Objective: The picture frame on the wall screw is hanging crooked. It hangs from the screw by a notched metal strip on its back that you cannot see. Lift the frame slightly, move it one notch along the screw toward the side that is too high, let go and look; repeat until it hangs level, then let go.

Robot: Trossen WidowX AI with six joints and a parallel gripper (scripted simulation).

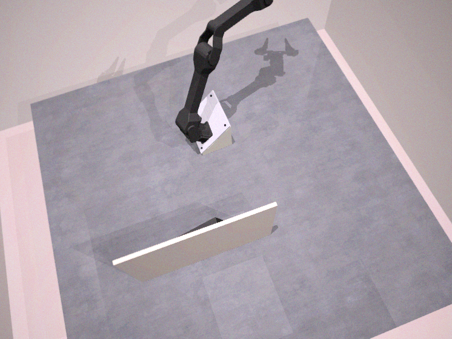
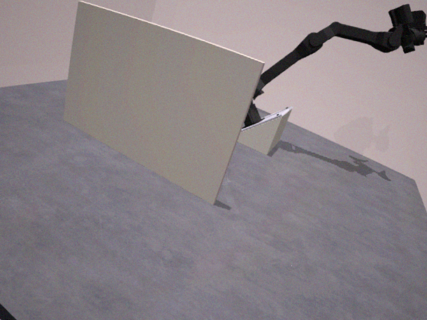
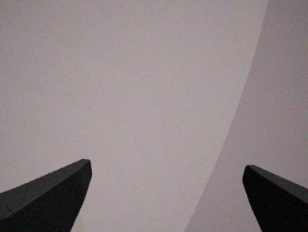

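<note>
The upright wall panel point(image 1: 208, 246) point(image 2: 156, 96) shows its plain back in the top and exterior views. A dark piece, apparently the upper part of the picture frame point(image 1: 212, 221), shows just past the panel's top edge in the top view, on the side facing the arm. The rest of the frame, the screw and the notched strip are hidden, so its tilt cannot be judged. My gripper point(image 3: 168, 172) is open and empty. It is raised high and far from the panel at the upper right in the exterior view, and beyond the top edge of the top view.
The arm's base stands on a wedge-shaped block with a white sloped plate point(image 1: 219, 117) point(image 2: 280, 114), on the frame side of the panel. The dark arm point(image 1: 197, 89) point(image 2: 281, 65) rises from it. The grey table top point(image 1: 328, 218) point(image 2: 295, 253) has edges on several sides.
</note>
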